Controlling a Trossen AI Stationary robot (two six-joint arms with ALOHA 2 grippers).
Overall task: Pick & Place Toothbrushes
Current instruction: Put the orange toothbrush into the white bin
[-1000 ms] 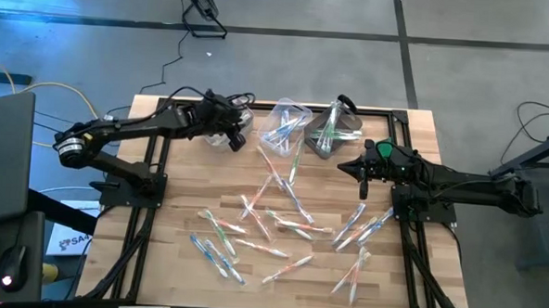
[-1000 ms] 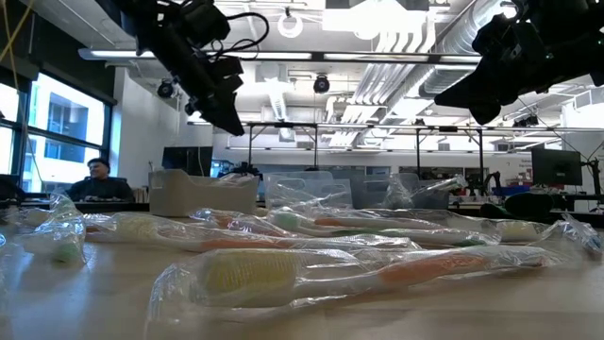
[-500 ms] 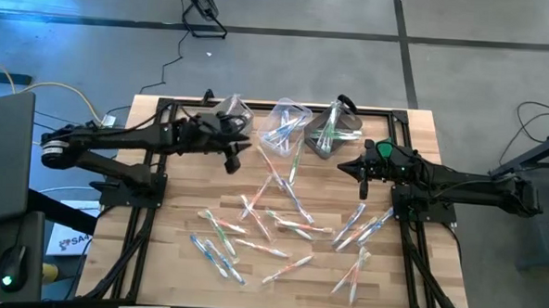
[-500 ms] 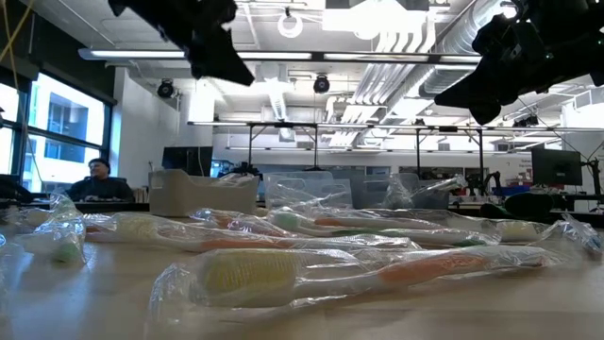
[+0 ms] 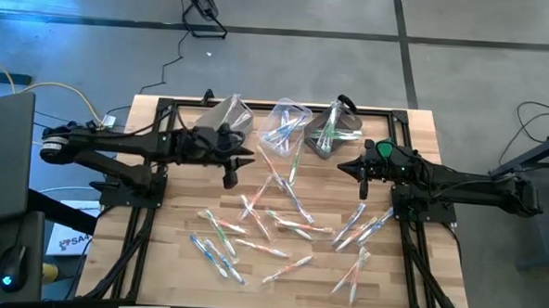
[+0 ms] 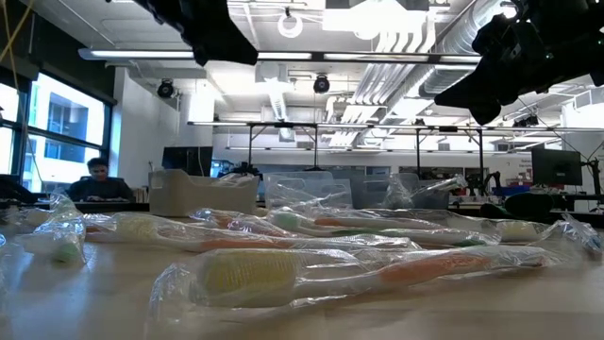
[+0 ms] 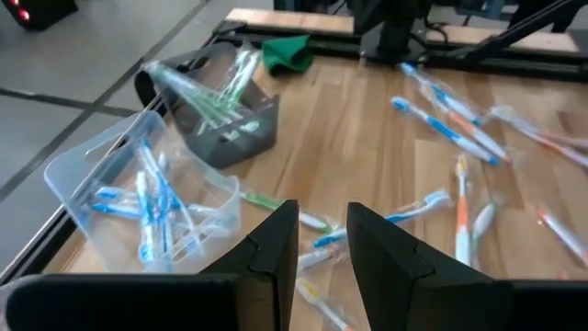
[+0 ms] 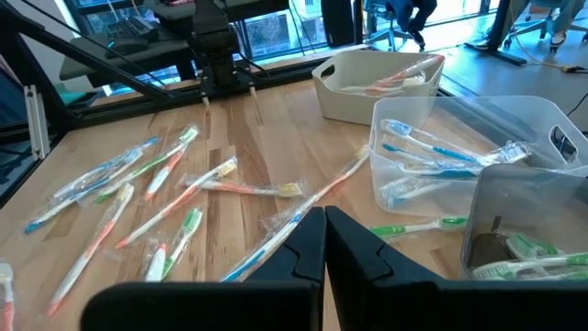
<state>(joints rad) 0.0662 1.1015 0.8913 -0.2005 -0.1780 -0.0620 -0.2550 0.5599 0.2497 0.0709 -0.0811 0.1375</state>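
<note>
Several wrapped toothbrushes (image 5: pixel 286 219) with orange, blue or green handles lie flat and scattered over the middle and near part of the wooden table; the low view shows the toothbrushes (image 6: pixel 359 274) close up. My left gripper (image 5: pixel 229 177) hangs above the table's left-centre, near the left bin. In the left wrist view my left gripper (image 7: pixel 322 221) is open by a narrow gap, with nothing between its fingers. My right gripper (image 5: pixel 364 189) waits over the right-centre. The right wrist view shows my right gripper (image 8: pixel 324 221) shut and empty.
Three bins stand along the far edge: a pale bin (image 8: pixel 377 83) with orange brushes on the left, a clear bin (image 7: pixel 138 193) with blue ones in the middle, and a dark bin (image 7: pixel 230 129) with green ones. A small green object (image 7: pixel 287 51) lies by the right arm.
My left gripper has swung away from the pale bin at the far left toward the table's near edge and centre. It has also risen, nearing the top of the low view. The gap between its fingers looks the same. The toothbrushes on the table have not moved.
</note>
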